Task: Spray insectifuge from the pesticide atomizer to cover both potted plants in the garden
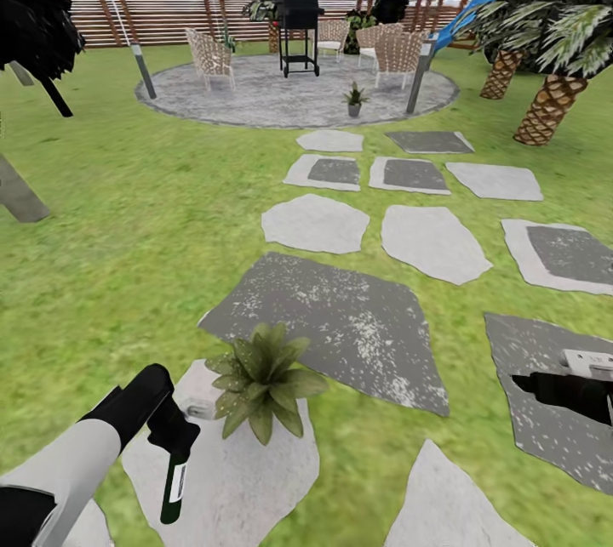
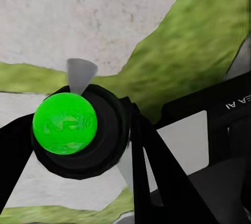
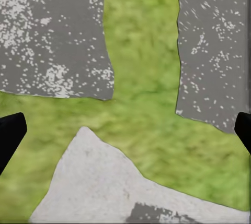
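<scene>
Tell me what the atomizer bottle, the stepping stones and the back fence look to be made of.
Pesticide atomizer: probably glossy plastic, dark green-black with a white label, held in the left end effector. Stepping stones: matte grey stone or concrete, mottled and irregularly edged. Fence: likely wood, reddish-brown horizontal slats. It's a render, so these are looks only.

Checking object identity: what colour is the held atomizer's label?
White, on the pesticide atomizer; head view.

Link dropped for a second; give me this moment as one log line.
left pincer: holds atomizer | near plant: beside it, on pale stone | far plant: on patio | right pincer: open above grass
</scene>
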You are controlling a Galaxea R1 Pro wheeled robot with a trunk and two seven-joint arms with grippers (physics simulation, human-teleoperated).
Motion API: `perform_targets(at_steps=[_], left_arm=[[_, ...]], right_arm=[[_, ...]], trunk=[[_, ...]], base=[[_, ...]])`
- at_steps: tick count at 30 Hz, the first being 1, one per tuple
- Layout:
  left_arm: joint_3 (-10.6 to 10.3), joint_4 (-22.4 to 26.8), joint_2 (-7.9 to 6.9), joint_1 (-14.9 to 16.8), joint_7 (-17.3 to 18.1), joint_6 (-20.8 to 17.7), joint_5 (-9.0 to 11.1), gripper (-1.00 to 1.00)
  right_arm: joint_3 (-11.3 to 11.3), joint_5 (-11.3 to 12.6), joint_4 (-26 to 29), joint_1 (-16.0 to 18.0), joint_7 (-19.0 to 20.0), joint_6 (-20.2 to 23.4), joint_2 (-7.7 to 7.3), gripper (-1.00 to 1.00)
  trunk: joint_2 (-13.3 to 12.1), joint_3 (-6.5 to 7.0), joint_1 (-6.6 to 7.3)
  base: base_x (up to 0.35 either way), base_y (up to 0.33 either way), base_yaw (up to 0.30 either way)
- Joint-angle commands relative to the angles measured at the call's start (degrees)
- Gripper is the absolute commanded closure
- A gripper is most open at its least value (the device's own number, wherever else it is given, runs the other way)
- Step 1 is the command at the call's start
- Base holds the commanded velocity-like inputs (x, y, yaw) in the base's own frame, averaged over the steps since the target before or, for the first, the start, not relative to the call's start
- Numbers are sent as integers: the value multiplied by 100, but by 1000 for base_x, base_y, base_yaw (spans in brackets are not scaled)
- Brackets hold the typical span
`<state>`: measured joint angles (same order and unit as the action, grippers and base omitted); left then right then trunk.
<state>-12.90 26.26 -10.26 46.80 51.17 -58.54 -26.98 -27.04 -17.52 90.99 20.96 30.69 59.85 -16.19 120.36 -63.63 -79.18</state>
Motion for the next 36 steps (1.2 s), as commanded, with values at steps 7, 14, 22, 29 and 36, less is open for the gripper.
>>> perform_targets(at_steps=[7, 14, 22, 29, 36], left_arm=[[-9, 11, -24, 88, 60, -21, -54, 100], [-2, 19, 10, 261, 60, -31, -50, 100], [-18, 12, 121, 363, 69, -35, -45, 100], [-20, 5, 130, 350, 69, -35, -45, 100], [18, 2, 123, 341, 69, -35, -45, 100]], right_arm=[[-3, -58, 5, 4, 60, 15, 2, -100], [-3, -58, -1, 4, 60, 15, 2, -100], [-5, -61, -2, 4, 57, 15, -6, -100], [-3, -62, -2, 4, 53, 15, -3, -100], [2, -66, -2, 4, 56, 15, -2, -100]], trunk=[[2, 45, 3], [2, 101, 3], [2, 110, 3], [2, 110, 3], [2, 110, 3]], base=[[-49, -55, 9], [-2, -2, 0], [-1, -50, 0], [-79, -281, 122], [-122, -305, 187]])
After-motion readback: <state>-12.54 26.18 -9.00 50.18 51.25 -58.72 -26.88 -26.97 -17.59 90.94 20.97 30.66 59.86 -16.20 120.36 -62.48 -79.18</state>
